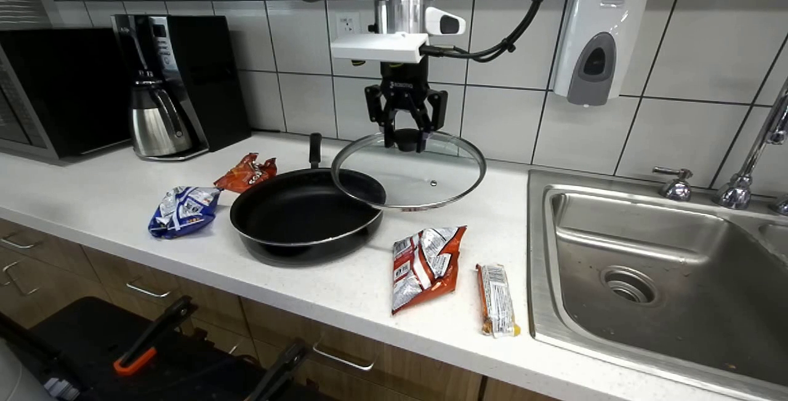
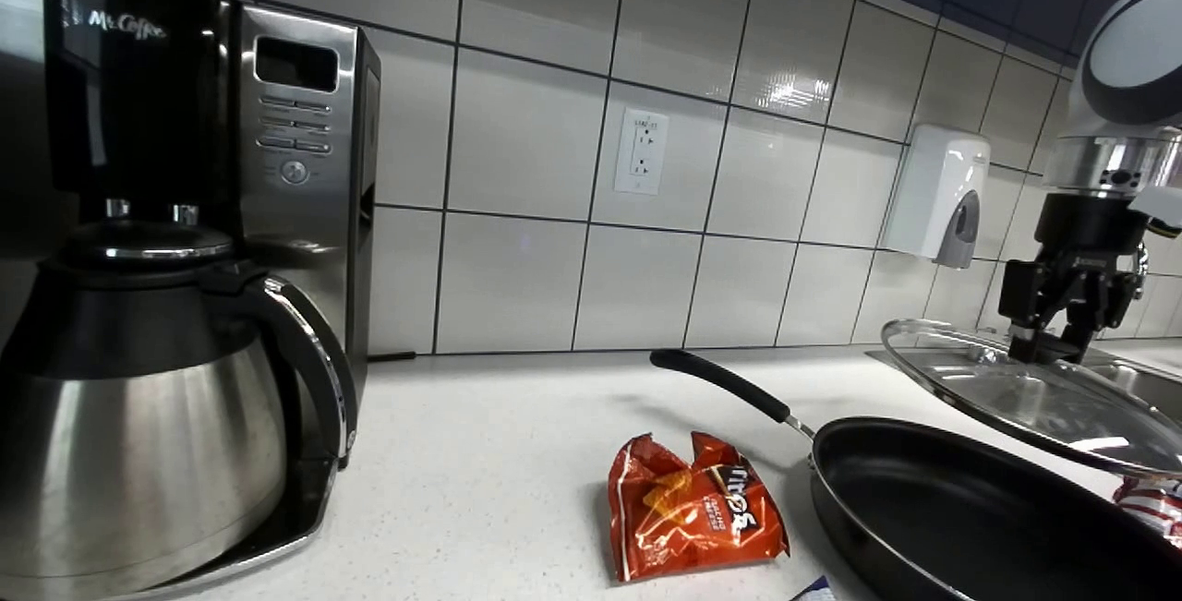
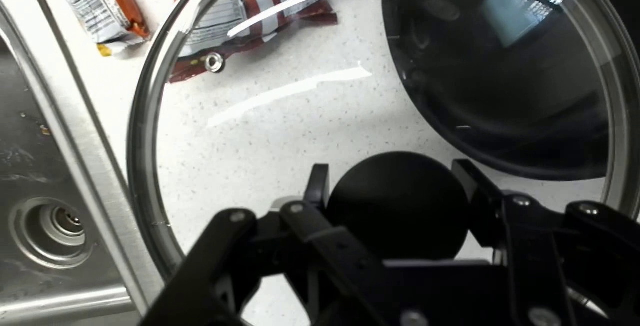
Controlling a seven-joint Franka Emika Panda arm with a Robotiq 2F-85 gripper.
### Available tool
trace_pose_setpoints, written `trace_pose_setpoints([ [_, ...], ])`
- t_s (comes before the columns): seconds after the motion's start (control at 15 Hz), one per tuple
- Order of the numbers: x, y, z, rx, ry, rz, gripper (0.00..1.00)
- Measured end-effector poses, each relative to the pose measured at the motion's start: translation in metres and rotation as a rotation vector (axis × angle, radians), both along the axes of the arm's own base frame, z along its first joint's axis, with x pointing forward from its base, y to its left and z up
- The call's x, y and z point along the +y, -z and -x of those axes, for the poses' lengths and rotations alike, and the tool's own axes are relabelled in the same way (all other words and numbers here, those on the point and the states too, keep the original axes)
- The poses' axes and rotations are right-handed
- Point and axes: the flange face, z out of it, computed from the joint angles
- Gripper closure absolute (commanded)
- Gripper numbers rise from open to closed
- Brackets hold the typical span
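Note:
My gripper [image 1: 406, 141] is shut on the round black knob [image 3: 400, 206] of a glass lid, with a finger on each side. The clear lid [image 1: 409, 186], rimmed in metal, hangs tilted above the counter, its edge overlapping one side of a black frying pan [image 1: 308, 247]. In the wrist view part of the pan [image 3: 500, 85] shows through the glass. The pan's inside looks bare, and its handle [image 2: 720, 384] points to the wall. Under the lid's near edge lies a red and silver snack bag [image 1: 429, 268]; a wrapped bar [image 1: 497, 299] is beside it.
Left of the pan lie an orange-red chip bag [image 1: 246, 173] and a blue bag [image 1: 184, 211]. A coffee maker [image 1: 209, 81] and microwave [image 1: 68, 87] stand farther left. The steel sink [image 1: 540, 265] is on the right, a soap dispenser [image 1: 600, 37] on the tiled wall.

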Motion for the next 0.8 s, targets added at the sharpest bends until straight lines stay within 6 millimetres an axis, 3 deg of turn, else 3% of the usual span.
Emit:
trace_pose_setpoints([
  [0.8,-0.077,0.006,-0.064,0.017,0.07,-0.028,0.62],
])
